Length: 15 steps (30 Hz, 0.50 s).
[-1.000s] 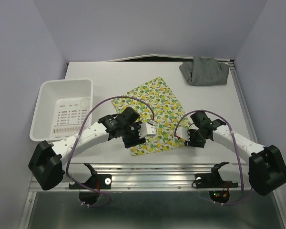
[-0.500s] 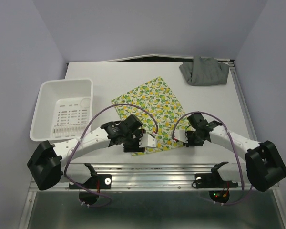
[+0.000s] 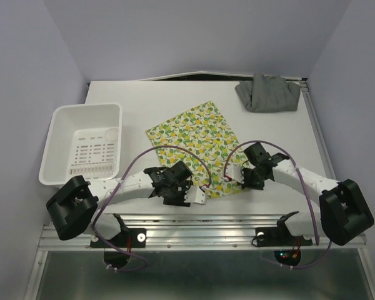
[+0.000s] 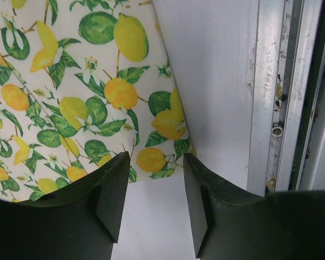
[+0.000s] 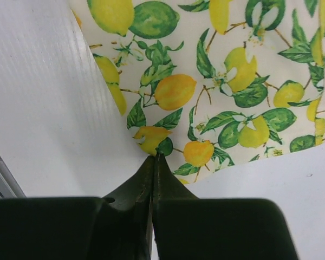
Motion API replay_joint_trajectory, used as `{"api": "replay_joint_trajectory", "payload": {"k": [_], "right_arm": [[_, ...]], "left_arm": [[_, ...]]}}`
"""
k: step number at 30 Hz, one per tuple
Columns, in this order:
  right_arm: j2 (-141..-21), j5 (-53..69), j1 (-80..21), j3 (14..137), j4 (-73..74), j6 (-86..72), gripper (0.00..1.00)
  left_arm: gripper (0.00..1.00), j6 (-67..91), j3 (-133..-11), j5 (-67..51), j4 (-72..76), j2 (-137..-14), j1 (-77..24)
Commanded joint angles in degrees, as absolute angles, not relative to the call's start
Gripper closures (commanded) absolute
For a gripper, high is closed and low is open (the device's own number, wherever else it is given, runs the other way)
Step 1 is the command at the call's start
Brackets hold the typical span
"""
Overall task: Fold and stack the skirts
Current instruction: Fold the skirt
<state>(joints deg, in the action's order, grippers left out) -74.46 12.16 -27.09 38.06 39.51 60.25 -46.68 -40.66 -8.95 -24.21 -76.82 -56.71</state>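
The lemon-print skirt (image 3: 197,144) lies flat in the middle of the table. The grey skirt (image 3: 267,92) lies bunched at the far right corner. My left gripper (image 3: 189,194) is low at the print skirt's near corner. In the left wrist view it (image 4: 154,162) is open, with bare table between the fingers and the skirt's corner (image 4: 70,97) just past the tips. My right gripper (image 3: 244,181) is at the skirt's near right edge. In the right wrist view it (image 5: 153,158) is shut, its tips pinching the puckered hem of the print skirt (image 5: 233,81).
A white perforated basket (image 3: 56,147) stands at the left of the table. A metal rail (image 3: 206,222) runs along the near edge, close to my left gripper, and shows in the left wrist view (image 4: 271,108). Purple cables loop over both arms.
My left arm has drawn back toward the near edge and dropped low. My left gripper moved from over the print skirt to its near corner. My right gripper closed at the near right hem.
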Motion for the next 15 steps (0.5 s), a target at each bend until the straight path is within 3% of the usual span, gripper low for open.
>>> {"api": "replay_joint_trajectory", "payload": {"k": [1, 11, 15], "right_arm": [[-74.0, 15.38, -27.42, 42.53, 42.36, 57.74, 0.99], [-73.92, 14.24, -27.42, 43.77, 43.33, 57.83, 0.99], [-74.18, 14.06, -27.42, 44.03, 43.42, 57.66, 0.99]], "left_arm": [[0.48, -47.28, -40.61, -9.4, -21.36, -78.31, -57.39], [0.57, -50.62, -39.46, -11.07, -23.9, -79.28, -57.83], [0.51, -50.63, -40.43, -12.91, -26.54, -77.7, -57.92]]}}
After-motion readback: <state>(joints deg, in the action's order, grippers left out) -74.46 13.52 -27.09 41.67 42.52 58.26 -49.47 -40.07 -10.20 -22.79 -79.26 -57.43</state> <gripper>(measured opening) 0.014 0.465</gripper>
